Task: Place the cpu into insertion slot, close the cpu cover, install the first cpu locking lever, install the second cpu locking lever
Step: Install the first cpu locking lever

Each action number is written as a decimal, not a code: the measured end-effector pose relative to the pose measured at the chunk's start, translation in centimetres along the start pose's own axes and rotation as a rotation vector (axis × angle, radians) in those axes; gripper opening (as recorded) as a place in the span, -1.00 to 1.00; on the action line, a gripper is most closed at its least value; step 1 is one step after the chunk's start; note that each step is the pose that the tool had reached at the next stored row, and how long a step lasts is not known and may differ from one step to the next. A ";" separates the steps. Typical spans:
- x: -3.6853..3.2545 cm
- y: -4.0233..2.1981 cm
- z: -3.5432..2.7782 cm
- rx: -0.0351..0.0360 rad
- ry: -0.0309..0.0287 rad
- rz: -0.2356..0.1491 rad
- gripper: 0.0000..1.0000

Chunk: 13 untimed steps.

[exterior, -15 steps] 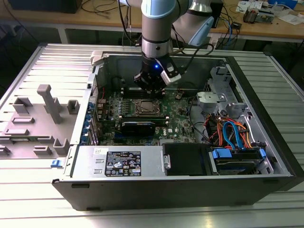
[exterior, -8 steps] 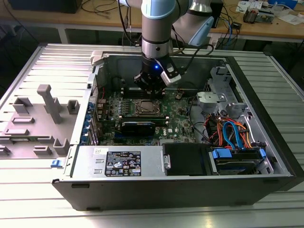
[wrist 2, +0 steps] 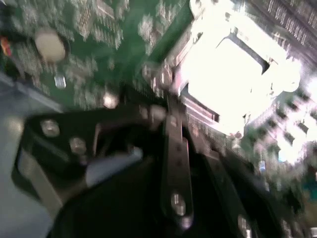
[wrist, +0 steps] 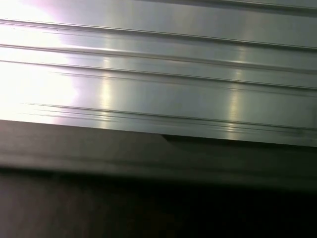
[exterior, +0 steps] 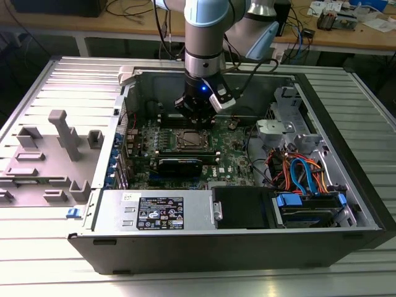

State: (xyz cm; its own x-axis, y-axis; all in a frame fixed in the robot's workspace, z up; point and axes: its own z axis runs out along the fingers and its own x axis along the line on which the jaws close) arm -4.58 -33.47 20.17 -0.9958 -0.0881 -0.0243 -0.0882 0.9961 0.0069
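Exterior view, left: grey fixture tray [exterior: 49, 158] rests on the ribbed bench [exterior: 37, 260], beside the open computer case [exterior: 247, 238]
Centre: claw [exterior: 197, 117] hangs just above the insertion slot [exterior: 190, 141]; fingers shut on nothing
Second wrist view: cpu cover [wrist 2: 237, 64] glares bright; cpu itself not discernible
Technique: judged, descend vertically, at the slot's edge, slowly
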 end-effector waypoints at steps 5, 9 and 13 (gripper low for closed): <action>-0.01 0.04 0.01 -0.0002 -0.0001 0.000 -0.79; -0.03 0.09 -0.21 -0.0014 -0.0009 0.000 -0.79; -0.03 0.08 -0.43 -0.0008 -0.0004 0.000 -0.79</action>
State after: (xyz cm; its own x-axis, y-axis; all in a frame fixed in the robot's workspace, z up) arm -4.57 -33.40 20.60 -0.9958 -0.0880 -0.0247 -0.0883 0.9961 0.0077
